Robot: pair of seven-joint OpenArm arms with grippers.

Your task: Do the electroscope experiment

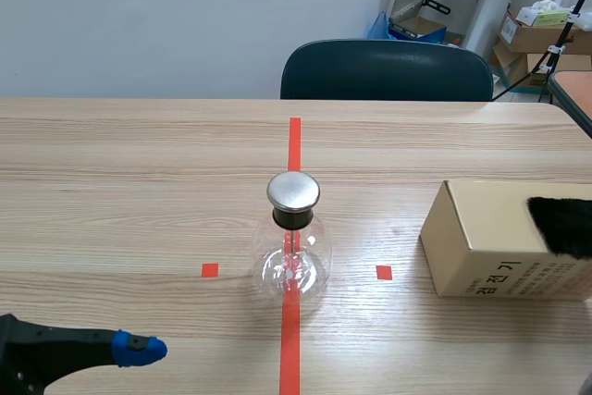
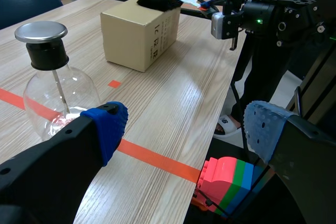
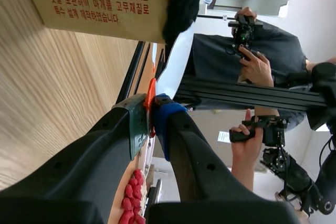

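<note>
Electroscope (image 1: 293, 245), a round clear flask with a black neck and a flat metal cap (image 1: 293, 191), stands upright at the middle of the table (image 1: 139, 182), right on the long red tape line, with a thin stem hanging down inside the glass. A cardboard box (image 1: 481, 228) lies well apart from it toward the right arm's side, and a black fur (image 1: 562, 226) is draped over the box's far end. The left gripper (image 2: 186, 129) hangs low near the table's near edge, on the flask's left. Its blue-padded fingers (image 2: 107, 127) are spread wide with nothing between them, and the flask sits ahead of one finger. The right gripper (image 3: 152, 111) is off past the box. Its pads are clamped on the thin orange grip of a white rod (image 3: 176, 61), whose flat blade runs forward until its far end meets the fur's edge. A dark chair (image 1: 388, 71) stands behind the table. In the right wrist view, a person's hands (image 3: 257, 69) hold black devices beyond the table.
</note>
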